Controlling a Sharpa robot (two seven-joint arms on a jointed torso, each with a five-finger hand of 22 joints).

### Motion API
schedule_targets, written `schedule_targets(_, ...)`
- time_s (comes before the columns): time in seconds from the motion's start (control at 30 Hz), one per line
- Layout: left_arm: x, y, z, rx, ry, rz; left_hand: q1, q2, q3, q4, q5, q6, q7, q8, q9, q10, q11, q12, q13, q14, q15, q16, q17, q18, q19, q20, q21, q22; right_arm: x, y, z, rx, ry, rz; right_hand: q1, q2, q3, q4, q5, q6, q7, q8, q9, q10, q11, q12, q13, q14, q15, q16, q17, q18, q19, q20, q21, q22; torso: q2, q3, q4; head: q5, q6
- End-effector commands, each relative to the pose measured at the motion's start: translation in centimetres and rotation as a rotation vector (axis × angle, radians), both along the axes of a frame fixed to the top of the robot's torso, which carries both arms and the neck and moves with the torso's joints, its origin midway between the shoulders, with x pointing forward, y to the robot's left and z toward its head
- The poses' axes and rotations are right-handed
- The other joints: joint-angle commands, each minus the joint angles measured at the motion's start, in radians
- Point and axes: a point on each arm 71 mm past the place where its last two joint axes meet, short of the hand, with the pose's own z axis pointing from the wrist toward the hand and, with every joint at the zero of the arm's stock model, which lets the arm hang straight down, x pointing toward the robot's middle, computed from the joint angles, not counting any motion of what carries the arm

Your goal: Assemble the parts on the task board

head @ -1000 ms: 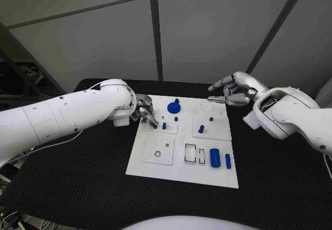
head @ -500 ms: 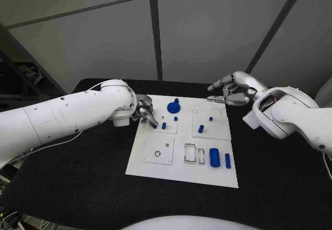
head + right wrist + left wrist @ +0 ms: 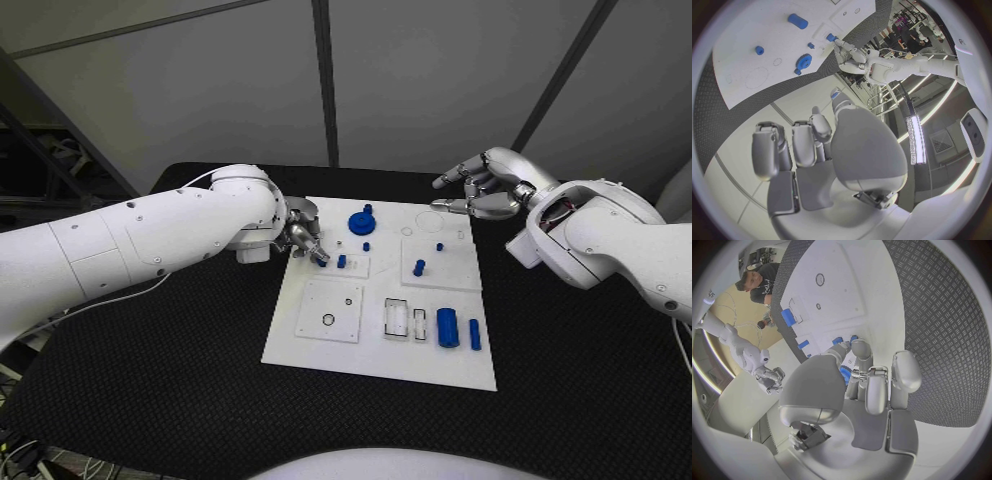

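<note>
The white task board point(image 3: 325, 345) lies mid-table. My left hand point(image 3: 300, 236) hangs over the board's far left edge and pinches a small blue part point(image 3: 845, 374) at its fingertips, just beside a blue peg point(image 3: 342, 263) standing in the board. A blue round knob point(image 3: 362, 220) and two more pegs point(image 3: 418, 268) stand further in. A blue cylinder point(image 3: 449, 329) and a thin blue bar point(image 3: 475, 335) lie near the front right. My right hand point(image 3: 483, 190) hovers off the far right corner, fingers apart, holding nothing.
The board has raised white square plates point(image 3: 330, 311) and open rectangular slots point(image 3: 395, 318). Black matting point(image 3: 173, 360) surrounds the board on all sides. A grey wall stands behind the table.
</note>
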Motion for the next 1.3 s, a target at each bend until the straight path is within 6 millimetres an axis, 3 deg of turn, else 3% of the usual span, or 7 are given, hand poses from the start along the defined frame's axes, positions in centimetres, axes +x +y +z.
schedule_targets(0.03,-0.31,-0.42,-0.53,0.023,0.029,-0.021,-0.001,0.009,0.164,-0.158,0.007,0.007,0.0,0.003,0.001,0.05,-0.006,0.002,0.0,0.086,-0.004,-0.001,0.192,0.0,0.004,0.001,-0.001,-0.002,-0.03,0.13,0.14,0.001,-0.003,0.008,-0.004,0.002,-0.001,0.005,0.004,0.008,0.002,-0.006,-0.001,0.005,0.001,0.006,0.001,0.031,-0.005,-0.004,0.001,0.016,0.013,-0.008,-0.003,0.12,0.0,-0.0001,-0.0007,0.001,0.001)
schedule_targets(0.73,-0.13,-0.68,-1.1,0.035,0.033,-0.002,-0.034,0.009,0.164,-0.148,0.004,0.013,-0.002,0.006,0.009,0.057,-0.005,0.013,0.003,0.087,-0.007,0.0,0.194,0.0,0.005,-0.002,0.0,0.002,-0.1,0.04,0.17,0.001,-0.003,0.007,-0.004,0.002,-0.001,0.005,0.004,0.008,0.002,-0.006,-0.001,0.005,0.001,0.006,0.001,0.031,-0.005,-0.004,0.001,0.016,0.013,-0.008,-0.003,0.12,0.0,0.0,-0.0012,-0.005,-0.001)
schedule_targets(1.2,-0.03,-0.51,-1.27,0.044,0.048,0.007,-0.112,-0.025,0.123,-0.091,-0.047,0.03,-0.021,0.006,0.019,0.059,-0.017,0.024,0.001,0.089,-0.016,0.006,0.201,-0.002,0.012,-0.009,0.004,0.014,-0.11,-0.04,0.18,0.001,-0.004,0.005,-0.004,0.002,-0.001,0.005,0.004,0.008,0.002,-0.006,-0.001,0.005,0.001,0.006,0.001,0.031,-0.005,-0.004,0.001,0.016,0.013,-0.008,-0.003,0.12,0.0,-0.0002,-0.0002,-0.008,-0.001)
schedule_targets(1.3,0.07,-0.4,-1.26,0.043,0.042,0.018,-0.127,-0.025,0.11,-0.067,-0.109,0.036,-0.024,0.005,0.019,0.058,-0.019,0.031,0.003,0.089,-0.018,0.007,0.201,-0.003,0.014,-0.011,0.005,0.016,-0.11,-0.06,0.19,0.001,-0.004,0.004,-0.004,0.002,-0.002,0.007,0.005,0.009,0.002,-0.006,-0.002,0.004,0.0,0.004,-0.001,0.031,-0.006,-0.006,-0.001,0.017,0.012,-0.009,-0.005,0.119,0.0,0.0003,-0.0006,-0.009,0.0)
